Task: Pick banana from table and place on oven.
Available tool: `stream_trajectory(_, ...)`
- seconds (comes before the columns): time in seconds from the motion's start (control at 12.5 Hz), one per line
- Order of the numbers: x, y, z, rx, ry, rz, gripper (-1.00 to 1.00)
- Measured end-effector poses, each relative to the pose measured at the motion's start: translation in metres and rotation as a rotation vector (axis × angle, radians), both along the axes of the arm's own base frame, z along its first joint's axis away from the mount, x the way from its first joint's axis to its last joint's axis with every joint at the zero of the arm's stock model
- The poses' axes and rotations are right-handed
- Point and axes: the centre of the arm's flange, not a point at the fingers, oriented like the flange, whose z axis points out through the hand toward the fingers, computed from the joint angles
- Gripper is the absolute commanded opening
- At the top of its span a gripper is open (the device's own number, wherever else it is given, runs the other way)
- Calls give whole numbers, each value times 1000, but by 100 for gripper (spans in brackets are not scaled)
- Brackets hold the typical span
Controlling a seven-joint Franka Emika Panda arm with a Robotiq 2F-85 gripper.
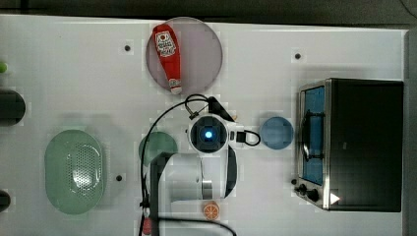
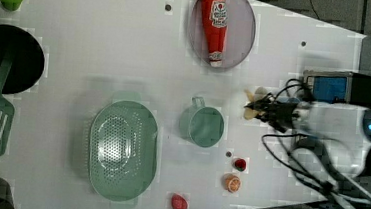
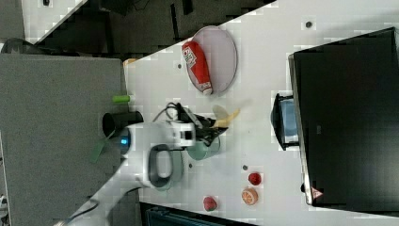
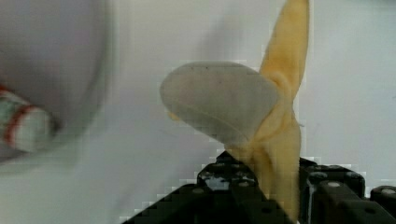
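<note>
The pale yellow banana (image 4: 224,107) stands with its whitish rounded part and splayed peel lobes just past my black fingers. My gripper (image 4: 271,184) is shut on the banana's lower peel. In the left view the banana (image 2: 255,102) sticks out of the gripper (image 2: 264,111) over the white table (image 2: 102,53), between the mug and the plate. The right view shows the banana (image 3: 226,117) at the gripper (image 3: 212,128). Whether it touches the table I cannot tell. The black-topped oven (image 1: 366,142) stands at the top view's right, its blue glass door facing the arm.
A ketchup bottle (image 1: 167,56) lies on a grey plate (image 1: 199,49). A blue bowl (image 1: 277,132) sits before the oven door. A green mug (image 2: 202,127), a green colander (image 2: 122,149), an orange slice (image 2: 231,183) and red pieces (image 2: 240,164) lie nearby.
</note>
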Motion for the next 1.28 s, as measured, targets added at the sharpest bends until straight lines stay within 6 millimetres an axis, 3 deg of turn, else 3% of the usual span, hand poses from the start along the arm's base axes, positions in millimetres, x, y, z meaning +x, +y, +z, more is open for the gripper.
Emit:
stream_trajectory(0.24, 26, -7, 126, -10, 16, -20, -46)
stream_trajectory(0.4, 26, -18, 217, -8, -23, -44, -45)
stream_trajectory(0.56, 10, -43, 294, 4, -34, -95, -45)
stream_trajectory(0.72, 6, -86, 350, 3, -107, -159, -45)
stream_trajectory(0.8, 7, -116, 364, -12, -146, -178, -45)
stream_trajectory(0.96, 1, -191, 360, -58, -144, -184, -45)
stream_trajectory(1.12, -1, -264, 323, -101, -113, -182, -45)
stream_trajectory(1.28, -7, -328, 269, -142, -60, -184, -46)
